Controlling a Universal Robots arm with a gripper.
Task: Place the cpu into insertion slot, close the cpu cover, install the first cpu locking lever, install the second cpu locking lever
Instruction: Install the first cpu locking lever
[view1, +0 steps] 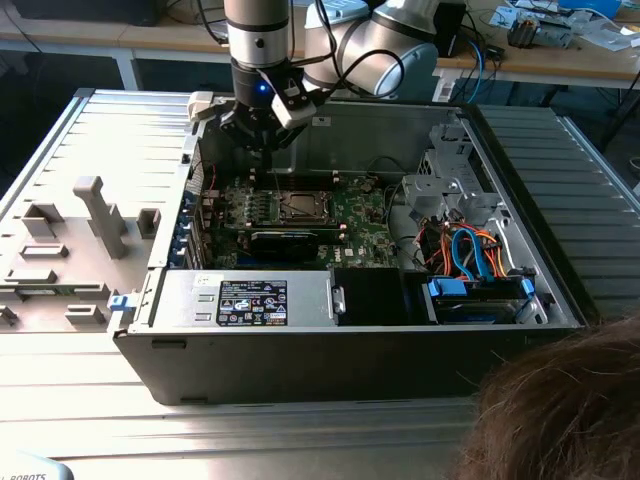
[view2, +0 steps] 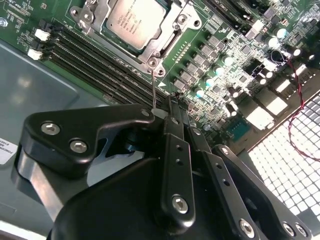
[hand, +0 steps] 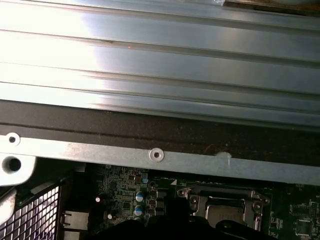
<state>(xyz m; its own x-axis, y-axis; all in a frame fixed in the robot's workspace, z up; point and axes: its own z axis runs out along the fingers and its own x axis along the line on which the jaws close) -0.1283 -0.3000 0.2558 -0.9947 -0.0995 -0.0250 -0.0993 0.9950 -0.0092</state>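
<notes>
We see the black gripper (view2: 172, 102), fingers together on a thin metal locking lever (view2: 154, 92), beside the dull silver-grey square cpu (view2: 136, 22) seated in the silver-rimmed insertion slot (view1: 300, 207) under its closed silvery frame cover (view2: 167, 42).

The cpu (view2: 134, 21), a small flat square chip with a dull silver-grey top, is lying flat in the insertion slot (view1: 301, 207) on the green board. The cpu cover (view2: 167, 37), a thin silvery frame, is lying closed around it, its edges overlapping the chip.
</notes>
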